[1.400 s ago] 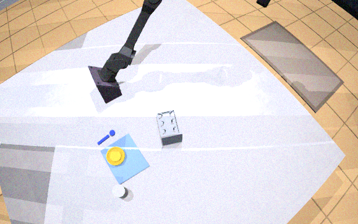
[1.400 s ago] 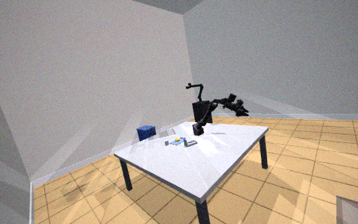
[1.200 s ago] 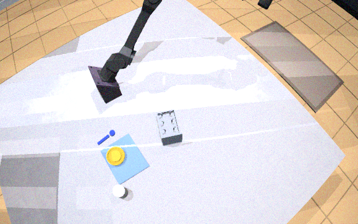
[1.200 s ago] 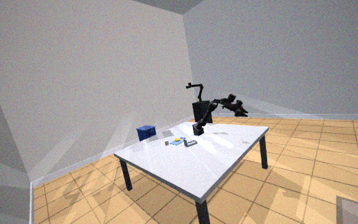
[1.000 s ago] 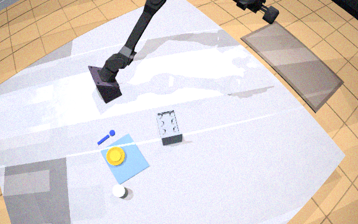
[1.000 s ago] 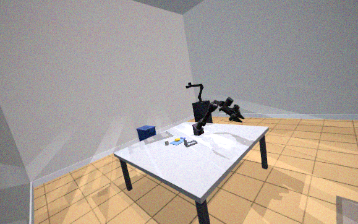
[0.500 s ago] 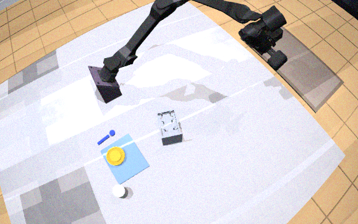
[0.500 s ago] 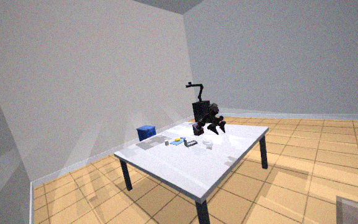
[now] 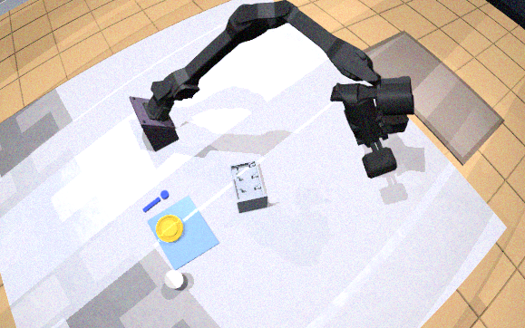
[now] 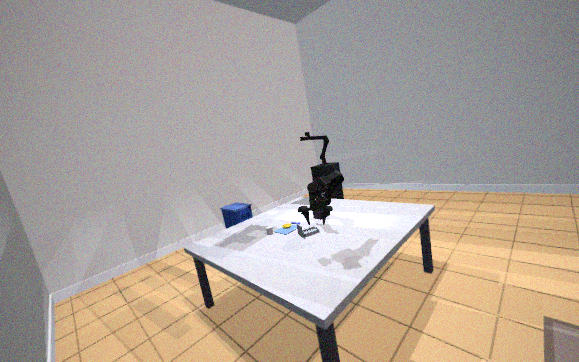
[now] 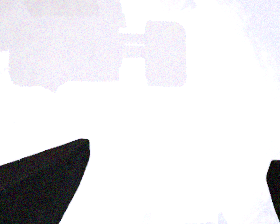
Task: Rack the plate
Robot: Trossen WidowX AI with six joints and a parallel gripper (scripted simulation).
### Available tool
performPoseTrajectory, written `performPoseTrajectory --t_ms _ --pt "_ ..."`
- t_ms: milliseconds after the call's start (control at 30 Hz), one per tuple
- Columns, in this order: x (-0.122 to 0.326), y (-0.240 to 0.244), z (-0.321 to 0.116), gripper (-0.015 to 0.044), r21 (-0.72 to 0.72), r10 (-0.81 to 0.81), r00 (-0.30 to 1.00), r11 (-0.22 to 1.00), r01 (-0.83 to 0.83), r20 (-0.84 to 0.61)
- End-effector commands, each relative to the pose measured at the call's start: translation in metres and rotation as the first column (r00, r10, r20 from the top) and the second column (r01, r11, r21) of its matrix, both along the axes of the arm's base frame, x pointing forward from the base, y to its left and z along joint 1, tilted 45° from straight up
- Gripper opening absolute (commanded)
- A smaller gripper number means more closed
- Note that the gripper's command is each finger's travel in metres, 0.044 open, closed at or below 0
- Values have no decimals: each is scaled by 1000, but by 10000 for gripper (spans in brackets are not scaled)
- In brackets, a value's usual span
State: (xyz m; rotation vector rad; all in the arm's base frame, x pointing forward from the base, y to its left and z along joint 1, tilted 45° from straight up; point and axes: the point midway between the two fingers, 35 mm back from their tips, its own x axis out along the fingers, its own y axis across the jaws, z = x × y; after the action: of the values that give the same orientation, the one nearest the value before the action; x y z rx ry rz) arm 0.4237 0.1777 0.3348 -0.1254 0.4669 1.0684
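In the top view the claw (image 9: 379, 164) hangs over the right part of the desk (image 9: 315, 254), its fingers spread wide with nothing between them; the wrist view confirms this, showing only pale desk surface between the two dark fingertips. The yellow plate (image 9: 170, 227) lies flat on a light blue mat (image 9: 193, 246) toward the lower left of the frame, well apart from the claw. So the coming move turns on a long reach leftward and downward in the picture, across the desk. The dish rack (image 9: 248, 187) sits between the two, roughly on that line, nearer the plate than the claw; its long axis runs top to bottom in the frame, tilted slightly. A direct low sweep would likely pass over or close by the rack, so the approach probably wants height. A small blue utensil (image 9: 156, 202) lies just beside the mat's upper left edge, and a white cup (image 9: 174, 279) stands just below the mat's lower corner, both near the plate but apart from it. The plate being round, no grasp axis is favoured.
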Motion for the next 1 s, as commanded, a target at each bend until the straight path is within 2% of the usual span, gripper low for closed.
performPoseTrajectory --t_ms 0,233,467,733,967 --pt "16 -31 -36 400 -55 -66 995 997 62 -75" --pt "32 -108 -108 400 -160 -204 949 973 169 -240" --pt "20 -188 -178 400 -247 -320 852 941 233 -415" --pt "-26 -269 -247 400 -294 -390 687 920 260 -612" --pt "-86 -321 -294 400 -270 -374 518 925 268 -769"
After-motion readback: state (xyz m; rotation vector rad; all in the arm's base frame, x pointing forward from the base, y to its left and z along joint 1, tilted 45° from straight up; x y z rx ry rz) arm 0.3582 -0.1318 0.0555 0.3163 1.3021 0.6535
